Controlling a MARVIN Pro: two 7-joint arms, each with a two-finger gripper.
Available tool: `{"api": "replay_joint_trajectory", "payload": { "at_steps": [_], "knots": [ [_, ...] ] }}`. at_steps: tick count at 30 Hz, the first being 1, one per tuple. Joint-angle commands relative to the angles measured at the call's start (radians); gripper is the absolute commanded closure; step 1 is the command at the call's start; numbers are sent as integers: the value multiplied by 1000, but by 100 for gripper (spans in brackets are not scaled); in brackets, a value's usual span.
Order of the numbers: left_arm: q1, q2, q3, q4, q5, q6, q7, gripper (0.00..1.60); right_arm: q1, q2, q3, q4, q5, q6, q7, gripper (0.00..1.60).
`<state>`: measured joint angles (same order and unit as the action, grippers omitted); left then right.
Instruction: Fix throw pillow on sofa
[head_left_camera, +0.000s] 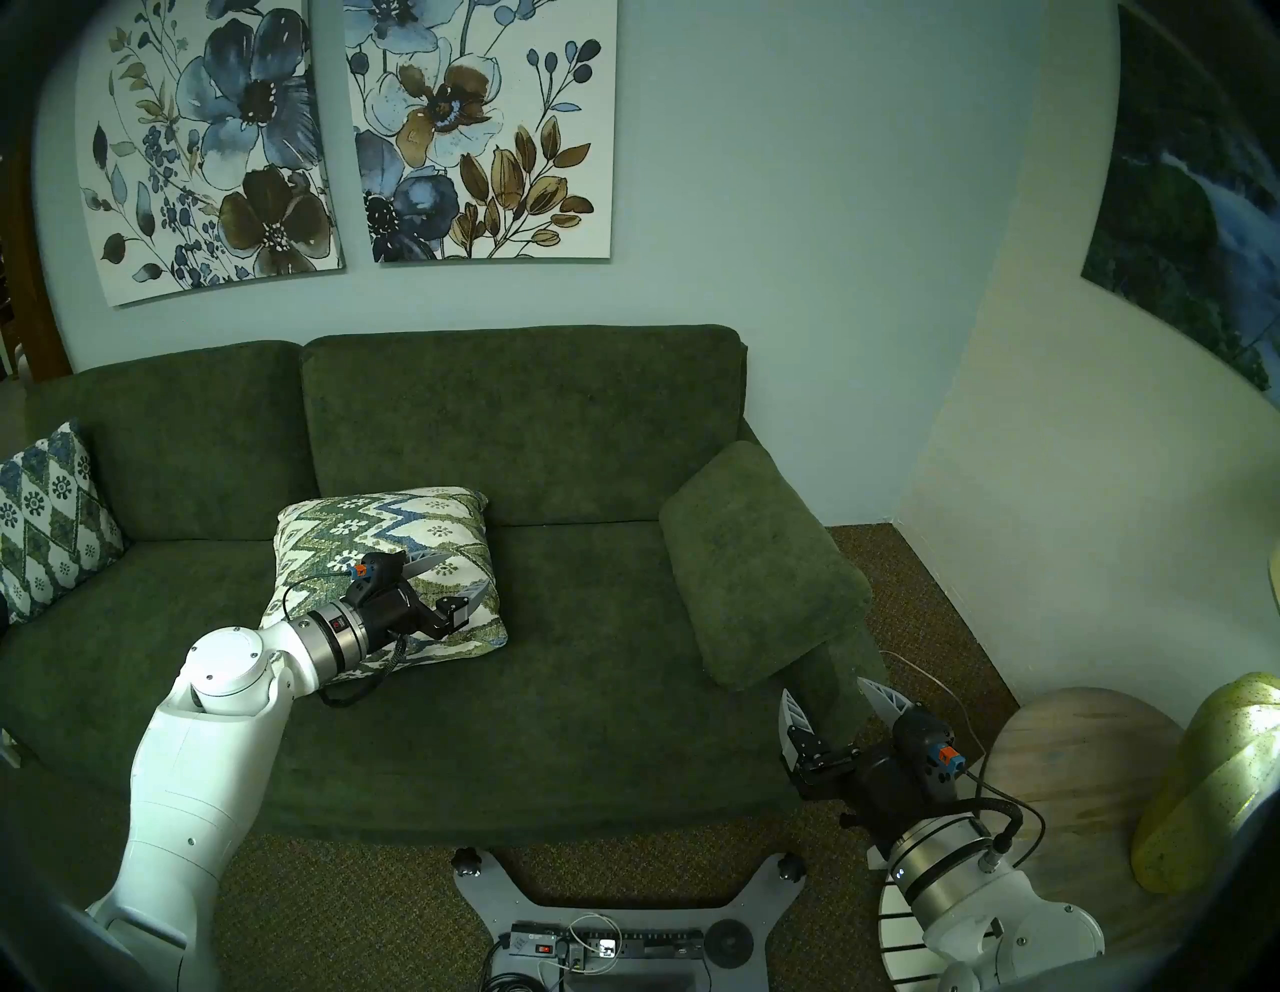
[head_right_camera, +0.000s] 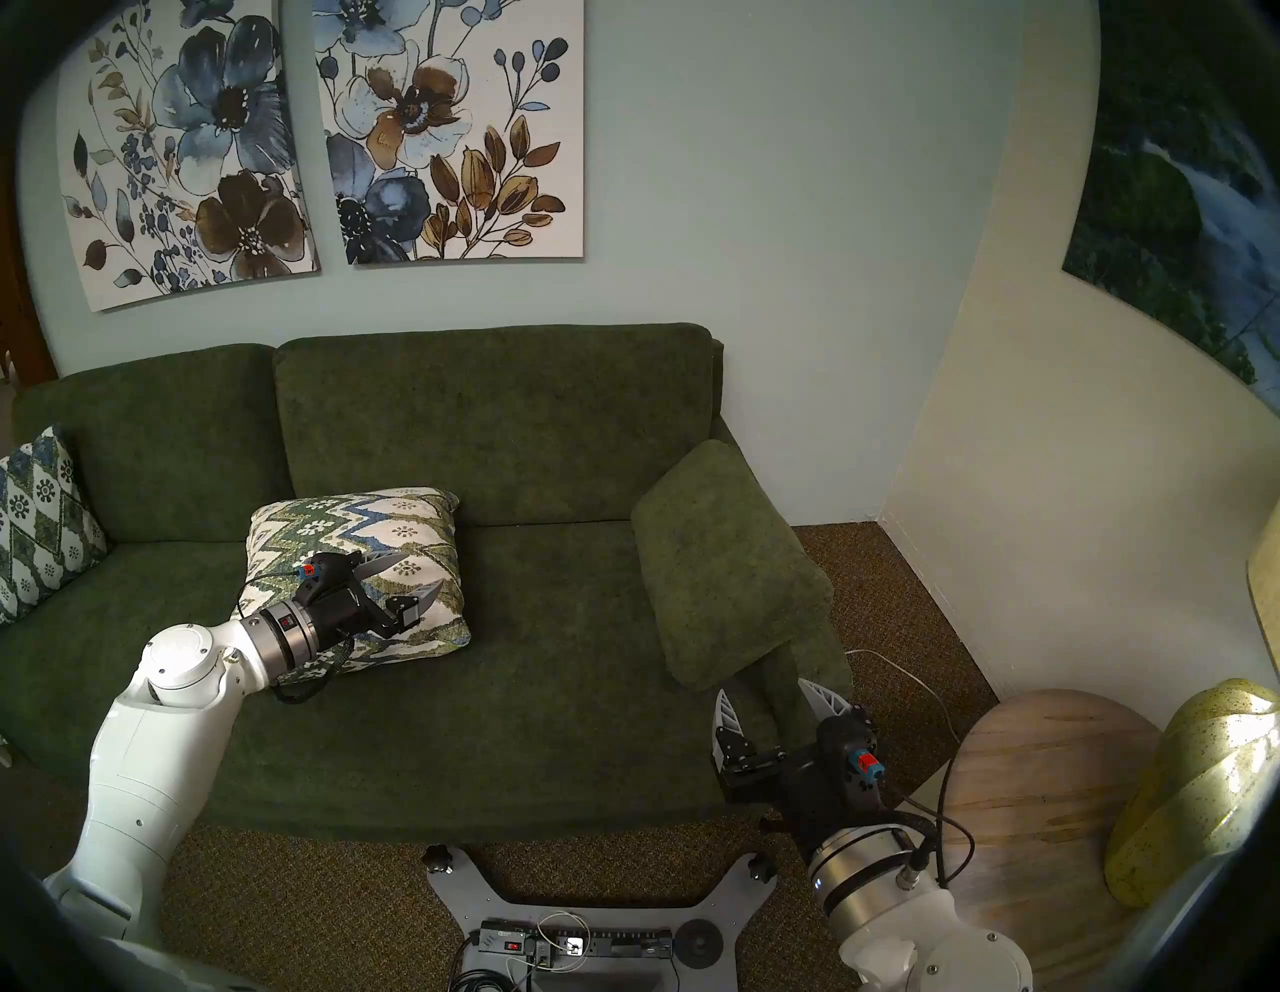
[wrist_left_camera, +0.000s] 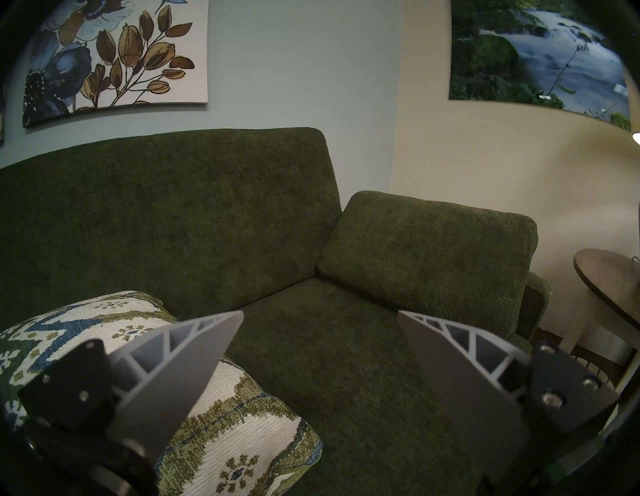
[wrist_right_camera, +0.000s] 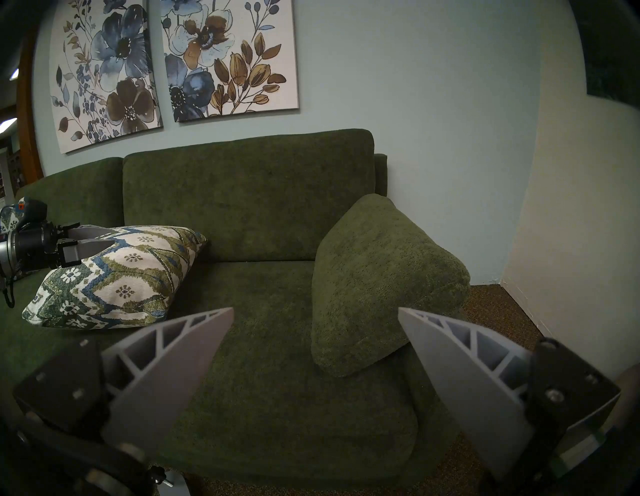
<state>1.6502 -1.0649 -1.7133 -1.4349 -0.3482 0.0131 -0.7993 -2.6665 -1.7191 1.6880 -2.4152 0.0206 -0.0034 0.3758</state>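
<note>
Sofa (head_left_camera: 589, 693) seat bearing throw pillow (head_left_camera: 415, 526), floral canvases (head_left_camera: 478, 131) above

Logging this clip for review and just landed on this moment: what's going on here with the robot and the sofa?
The robot faces a green sofa. Its left gripper is open and sits over the chevron throw pillow, which lies flat on the seat near the middle, its back edge at the backrest. Nothing is gripped. The right gripper, also open, waits off the sofa's front right corner, below the green armrest cushion. A second patterned pillow leans at the sofa's far left end.
</note>
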Motion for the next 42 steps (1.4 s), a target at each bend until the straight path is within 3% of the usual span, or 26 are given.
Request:
{"api": "replay_joint_trajectory", "payload": {
  "at_steps": [1, 8, 15, 22, 29, 42],
  "knots": [
    [4, 7, -31, -26, -35, 19, -14, 0, 1, 1, -1, -11, 0, 0, 2, 0],
    [17, 46, -116, -89, -110, 105, -53, 0, 2, -1, -1, -10, -1, -1, 4, 0],
    [0, 80, -204, -97, -145, 181, -41, 0, 2, -3, 0, -9, -2, -2, 6, 0],
    [-37, 140, -300, 15, -159, 280, -20, 0, 3, -6, 0, -9, -3, -2, 8, 0],
    [-94, 230, -340, 161, -191, 426, -49, 0, 4, -8, 1, -8, -4, -2, 10, 0],
    [-172, 365, -365, 340, -175, 601, -109, 0, 4, -13, 2, -9, -6, -2, 14, 0]
  ]
}}
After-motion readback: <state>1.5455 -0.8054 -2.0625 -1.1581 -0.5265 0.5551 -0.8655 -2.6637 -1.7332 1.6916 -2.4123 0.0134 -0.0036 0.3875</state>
